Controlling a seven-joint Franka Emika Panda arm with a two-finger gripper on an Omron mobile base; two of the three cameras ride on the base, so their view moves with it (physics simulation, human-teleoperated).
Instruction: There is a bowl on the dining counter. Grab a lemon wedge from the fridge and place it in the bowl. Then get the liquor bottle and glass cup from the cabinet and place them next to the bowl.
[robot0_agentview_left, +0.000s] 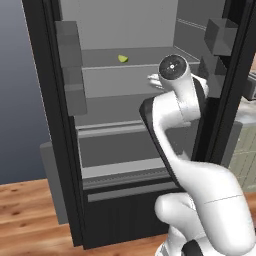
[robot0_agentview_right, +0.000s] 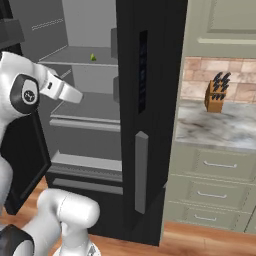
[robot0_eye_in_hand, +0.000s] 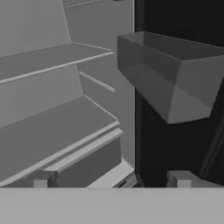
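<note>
The tall black fridge (robot0_agentview_left: 65, 150) stood with its doors swung open, its pale grey shelves and door bins bare except for 1 thing: the tiny yellow-green lemon wedge (robot0_agentview_left: 123, 59), lying alone on an upper grey shelf (robot0_agentview_left: 107, 56), towards the middle of that shelf and fairly close to its front edge. From the right base camera the same wedge (robot0_agentview_right: 93, 58) showed as a small speck on that shelf, to the left of the fridge's black centre edge.

The white arm was in front of the open fridge, its wrist level with the shelf below the wedge. The two-finger gripper (robot0_eye_in_hand: 111, 180) had its jaws spread wide and held nothing; its 2 grey fingertips (robot0_eye_in_hand: 40, 179) framed a view of the lower shelves and a grey door bin (robot0_eye_in_hand: 175, 81) hanging on the fridge's right door. The wedge lay above and to the left of the hand, well apart from it.

I judged the wedge would be very light, a bit soft and probably slick on its cut faces, and much smaller than the spread of the jaws. It looked best pinched across its 2 flat sides, low against the shelf, with a gentle squeeze so it would not squirt out or be crushed.
</note>
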